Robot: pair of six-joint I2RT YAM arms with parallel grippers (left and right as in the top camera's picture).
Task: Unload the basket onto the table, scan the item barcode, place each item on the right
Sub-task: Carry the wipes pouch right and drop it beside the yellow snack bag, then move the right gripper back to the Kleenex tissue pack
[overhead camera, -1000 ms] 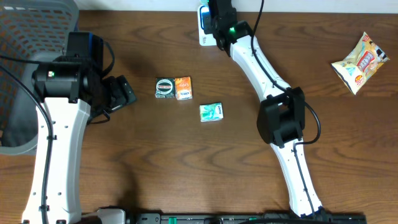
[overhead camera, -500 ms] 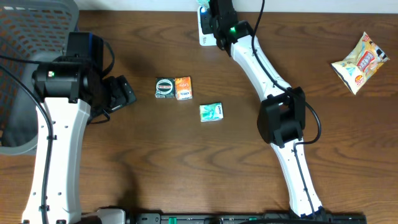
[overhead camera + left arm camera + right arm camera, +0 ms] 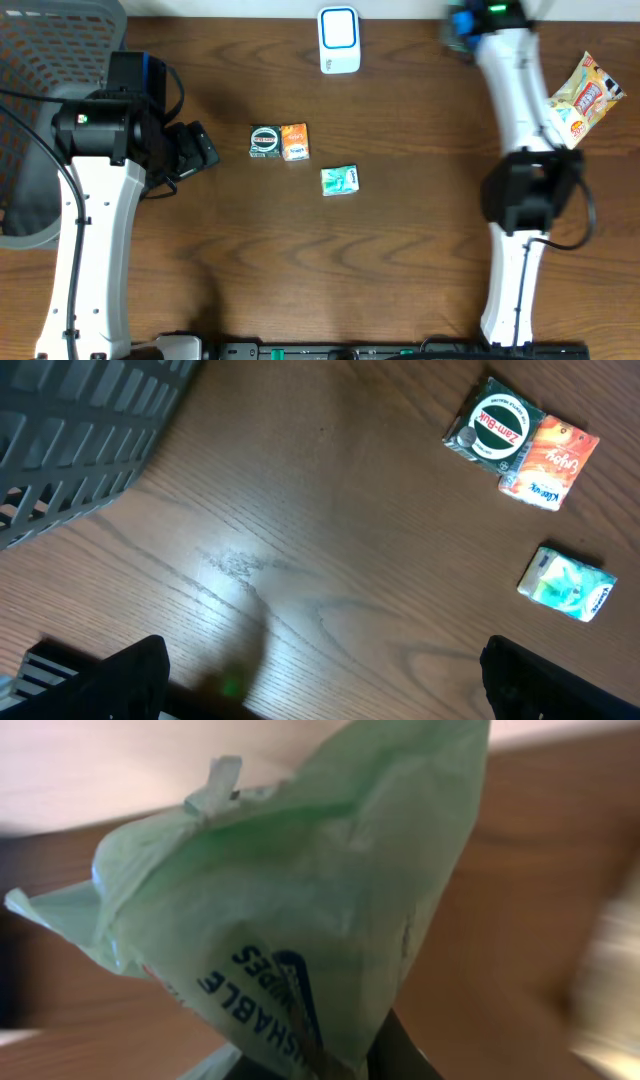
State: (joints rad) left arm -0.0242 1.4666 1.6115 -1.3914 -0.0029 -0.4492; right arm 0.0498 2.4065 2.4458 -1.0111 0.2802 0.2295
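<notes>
From overhead, the left gripper [image 3: 200, 148] hangs over the wooden table [image 3: 300, 270] just beside a grey mesh basket [image 3: 45, 110] in the far left corner, well apart from a small cluster of goods near the middle: a Zam-Buk box [image 3: 265, 141] touching an orange tissue pack [image 3: 294, 141], and a green-and-white pack [image 3: 341, 180] a little nearer the robot. A white barcode scanner [image 3: 339, 40] with a blue-rimmed face stands at the far edge. The right arm reaches up the right side, and the right gripper [image 3: 463, 24] sits at the far edge between the scanner and a yellow snack bag [image 3: 580, 100], apart from both (its tip is a bluish-green smear here, too blurred to name). In the left wrist view the two dark fingers [image 3: 130, 680] stand wide apart at the bottom corners with only bare table between them, so this gripper is spread and empty; the basket wall fills the upper left and the three small packs lie to the upper right. In the right wrist view a green wipes packet [image 3: 300, 910], crumpled at the top and printed with "WIPES" in blue, fills the frame, pinched at its lower end by the closed right gripper, both dark fingers [image 3: 400, 1058] showing beneath it, with brown table behind.
</notes>
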